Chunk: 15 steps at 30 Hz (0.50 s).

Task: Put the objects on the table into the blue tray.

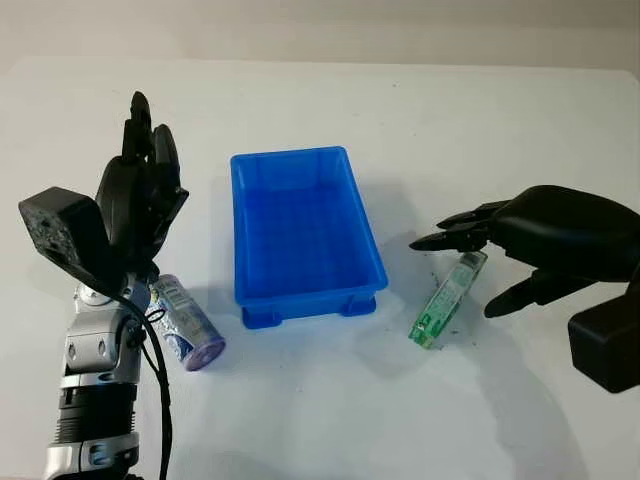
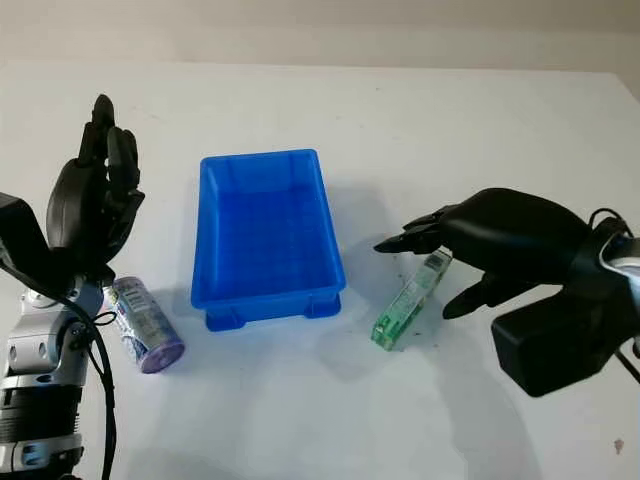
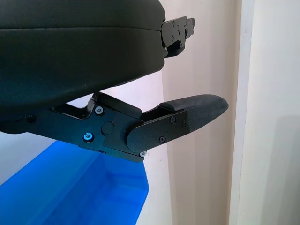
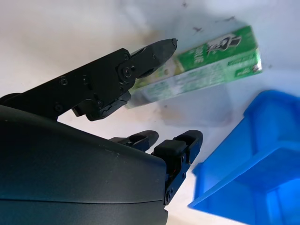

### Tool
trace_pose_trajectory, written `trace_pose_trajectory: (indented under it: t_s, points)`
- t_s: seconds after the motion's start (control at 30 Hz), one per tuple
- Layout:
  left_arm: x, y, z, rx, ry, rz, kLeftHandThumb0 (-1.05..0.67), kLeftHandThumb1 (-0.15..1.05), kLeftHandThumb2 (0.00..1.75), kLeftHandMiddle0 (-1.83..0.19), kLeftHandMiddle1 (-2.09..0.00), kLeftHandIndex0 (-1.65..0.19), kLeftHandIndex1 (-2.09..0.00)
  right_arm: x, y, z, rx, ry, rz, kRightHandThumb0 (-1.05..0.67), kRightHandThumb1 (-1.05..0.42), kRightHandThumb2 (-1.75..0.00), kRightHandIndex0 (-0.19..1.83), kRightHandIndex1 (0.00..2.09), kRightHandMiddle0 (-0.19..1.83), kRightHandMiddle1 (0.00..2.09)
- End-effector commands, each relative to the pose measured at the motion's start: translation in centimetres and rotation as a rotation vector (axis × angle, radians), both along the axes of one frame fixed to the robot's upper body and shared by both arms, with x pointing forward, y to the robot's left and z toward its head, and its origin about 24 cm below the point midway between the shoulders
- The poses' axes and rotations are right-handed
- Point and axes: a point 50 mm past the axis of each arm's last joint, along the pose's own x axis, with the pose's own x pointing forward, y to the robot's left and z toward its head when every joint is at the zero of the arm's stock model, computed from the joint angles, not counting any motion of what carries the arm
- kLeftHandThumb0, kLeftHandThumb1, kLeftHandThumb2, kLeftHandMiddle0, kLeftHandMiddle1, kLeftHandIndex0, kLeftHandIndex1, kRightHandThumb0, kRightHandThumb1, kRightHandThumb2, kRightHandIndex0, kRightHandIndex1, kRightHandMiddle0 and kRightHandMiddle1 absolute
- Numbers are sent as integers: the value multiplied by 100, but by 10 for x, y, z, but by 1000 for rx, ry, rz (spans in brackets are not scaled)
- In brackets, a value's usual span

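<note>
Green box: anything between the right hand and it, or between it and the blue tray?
Nothing visible. The right hand is open just above the green box, and bare table separates the box from the blue tray.

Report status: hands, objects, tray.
Right hand open over green box, right of blue tray. Left hand open, raised above purple can. Nothing blocking.

Blue tray [image 1: 303, 228]: solid bright blue, unpatterned.
Box [image 1: 446, 301]: green and white, printed lettering, clear glossy wrap.
Can [image 1: 187, 322]: white and pale blue print, purple end.
Bench [image 1: 420, 110]: plain white, a few dark specks beside the box.
Left hand [image 1: 140, 190], right hand [image 1: 520, 245]: matte black.
</note>
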Motion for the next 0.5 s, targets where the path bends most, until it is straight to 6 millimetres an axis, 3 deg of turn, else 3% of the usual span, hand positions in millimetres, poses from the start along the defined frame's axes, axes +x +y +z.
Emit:
trace_pose_trajectory:
  t_s: [0.0, 0.27, 0.3, 0.37, 0.47]
  points:
    - [-1, 1, 2, 5, -15, 1, -72, 105, 71, 19, 0, 19, 0, -2, 3, -10, 17, 12, 19, -32, -80, -6, 46, 8, 48, 6]
    - [-2, 3, 3, 12, -24, 4, -72, 105, 70, 19, 0, 19, 0, 0, 6, -29, 3, -17, 62, -33, -85, -6, 64, 16, 64, 14]
    - [-3, 4, 3, 13, -24, 1, -72, 105, 71, 19, 0, 19, 0, 1, 6, -30, -5, -35, 73, -34, -86, -6, 64, 36, 65, 29]
    - [-3, 4, 3, 16, -25, -1, -71, 105, 71, 19, 0, 19, 0, 2, 5, -34, -14, -70, 95, -36, -89, -6, 34, 122, 38, 105]
    - [-2, 4, 5, 19, -29, -1, -70, 105, 72, 19, 0, 19, 0, 3, 4, -39, -25, -122, 119, -40, -93, -6, 27, 156, 28, 141]
